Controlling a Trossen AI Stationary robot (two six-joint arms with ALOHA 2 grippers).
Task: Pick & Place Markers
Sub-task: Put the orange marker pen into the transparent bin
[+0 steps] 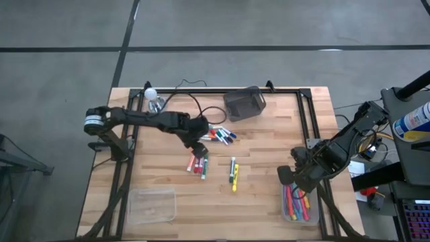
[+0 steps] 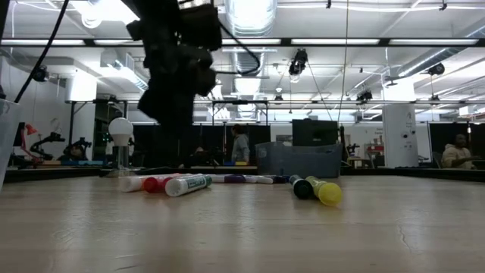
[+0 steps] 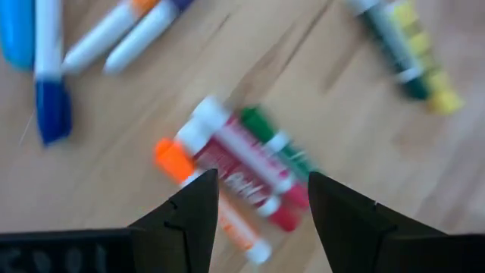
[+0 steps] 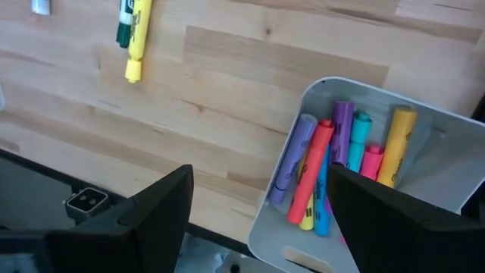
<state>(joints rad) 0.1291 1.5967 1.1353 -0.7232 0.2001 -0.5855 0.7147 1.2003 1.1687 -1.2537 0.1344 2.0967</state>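
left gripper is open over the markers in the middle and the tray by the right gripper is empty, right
Not quite. The tray by the right gripper holds several markers, as the right wrist view shows. The left gripper is indeed open over the middle markers.

The table point(image 1: 269, 202) is showing a top of pale wood strips with visible grain, smooth and faintly shining, inside a dark metal frame running along its edges. The markers point(image 1: 199, 163) lying near its middle are looking like smooth, glossy plastic, and so are the ones sitting in the clear plastic tray point(image 4: 424, 189) at the near right corner; another clear tray point(image 1: 152, 205) is lying by the near left corner. By the far edge, a dark bin point(image 1: 244, 103) is appearing opaque, and the fingers point(image 3: 193, 216) of the left gripper point(image 3: 261, 201) are looking matt black.
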